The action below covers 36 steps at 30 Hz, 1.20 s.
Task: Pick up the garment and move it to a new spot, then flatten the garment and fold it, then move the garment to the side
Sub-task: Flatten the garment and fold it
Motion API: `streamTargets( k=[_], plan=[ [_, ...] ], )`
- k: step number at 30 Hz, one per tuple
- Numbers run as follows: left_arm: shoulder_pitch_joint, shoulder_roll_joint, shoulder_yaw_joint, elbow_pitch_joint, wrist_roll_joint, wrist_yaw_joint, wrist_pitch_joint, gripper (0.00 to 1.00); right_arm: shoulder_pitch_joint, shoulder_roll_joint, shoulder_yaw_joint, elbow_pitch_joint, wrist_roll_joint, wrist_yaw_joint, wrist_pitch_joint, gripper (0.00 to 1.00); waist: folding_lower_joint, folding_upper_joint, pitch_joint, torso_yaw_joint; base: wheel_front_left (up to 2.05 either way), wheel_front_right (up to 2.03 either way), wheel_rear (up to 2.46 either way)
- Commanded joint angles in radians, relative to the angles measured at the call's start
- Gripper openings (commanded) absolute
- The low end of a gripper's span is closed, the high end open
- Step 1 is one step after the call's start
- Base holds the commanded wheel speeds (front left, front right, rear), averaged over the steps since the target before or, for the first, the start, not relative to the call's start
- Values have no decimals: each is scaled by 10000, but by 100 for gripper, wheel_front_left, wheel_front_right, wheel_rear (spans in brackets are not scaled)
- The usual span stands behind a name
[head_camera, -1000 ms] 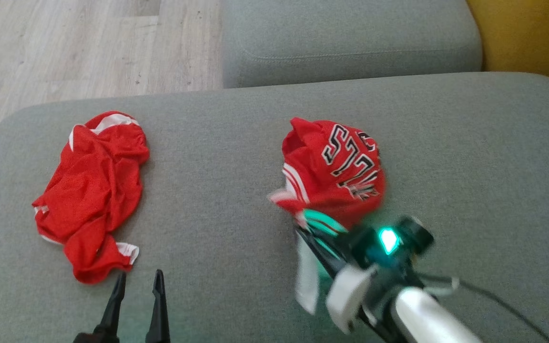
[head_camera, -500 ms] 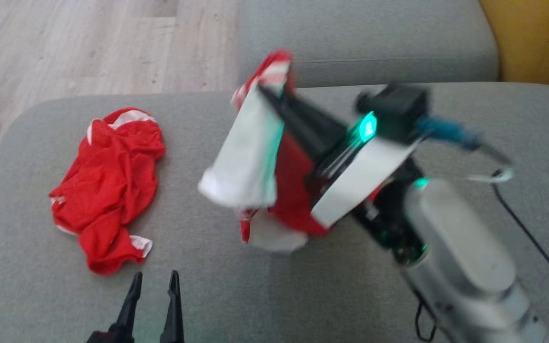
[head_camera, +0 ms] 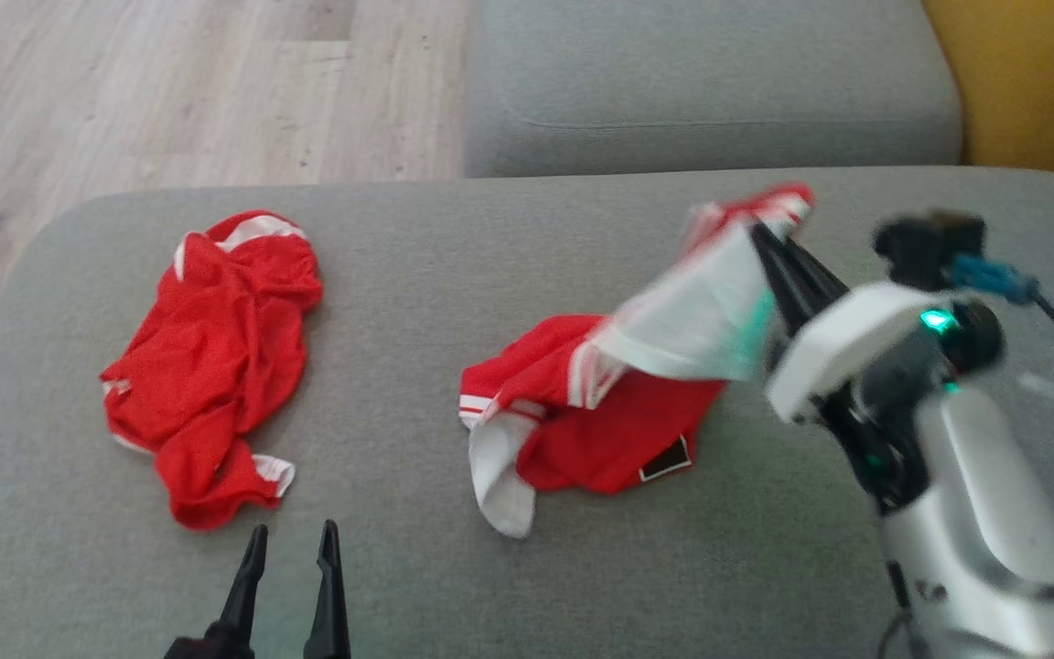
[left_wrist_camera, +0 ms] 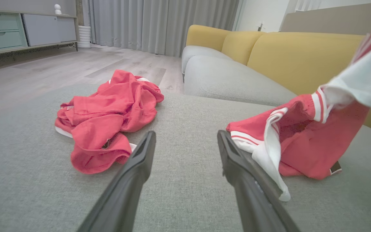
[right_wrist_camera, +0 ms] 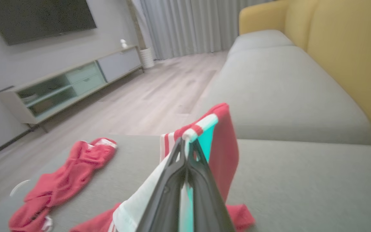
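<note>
1. A wide grey seat cushion [head_camera: 417, 275] carries everything; a second grey cushion [head_camera: 710, 82] adjoins it at 12 o'clock.
2. A crumpled red garment [head_camera: 211, 366] lies on it toward 9 o'clock.
3. A red-and-white garment [head_camera: 600, 439] rests its lower part just past centre toward 3 o'clock, with its upper end raised off the cushion.

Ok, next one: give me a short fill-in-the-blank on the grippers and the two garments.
The right gripper is ____ on an edge of the lifted garment.
The left gripper is ____ and holds nothing.
In the head view the crumpled garment lies to the lifted garment's ____.
Both garments are mostly ____ with white trim.
Missing: shut; open; left; red.
</note>
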Motion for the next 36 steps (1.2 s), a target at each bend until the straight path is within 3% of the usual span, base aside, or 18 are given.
streamTargets(
  k=[1, 9, 16, 17, 18, 19, 20, 28, 36],
  plan=[
    [-333, -43, 282, -318, -4, 31, -95, 100, -41, 193, -403, -197, -437, -9, 234, 0, -1, 0, 32, -141, 0, 0, 0],
    [-497, -43, 224, -319, 8, -33, -95, 100, 1084, -374, -2266, 529, -1721, -9, 1346, 0, -1, 0, 250, -540, 0, 0, 0],
    [-598, -43, 155, -238, 20, -87, -95, 100, 1299, -1004, -2432, 1254, -2597, -9, 1388, 0, -1, 0, 357, -714, 0, 0, 0],
    [-612, -43, 152, -227, 22, -95, -95, 100, 1303, -1091, -2351, 1359, -2709, -9, 1343, 6, -1, 0, 363, -724, 0, 0, 0],
    [-624, -43, 154, -218, 25, -103, -95, 100, 1314, -1210, -2174, 1456, -2830, -9, 1279, 40, -1, 0, 367, -731, 0, 0, 0],
    [-636, -43, 150, -210, 27, -106, -95, 100, 1328, -1338, -1984, 1557, -2930, -9, 1208, 65, -1, 0, 368, -737, 0, 0, 0],
    [-644, -43, 142, -201, 32, -109, -95, 100, 1345, -1451, -1825, 1697, -2979, -9, 1198, 100, -1, 0, 367, -741, 0, 0, 0],
    [-610, -43, 176, -175, 93, -136, -95, 100, 1206, -2463, -952, 2098, -3915, -9, 437, 100, -1, 0, 381, -790, 0, 0, 0],
    [-534, -43, 224, -198, 105, -133, -95, 100, 1614, -1938, -1591, 807, -4449, -9, -1193, 100, -1, 0, 367, -877, 0, 0, 0]
  ],
)
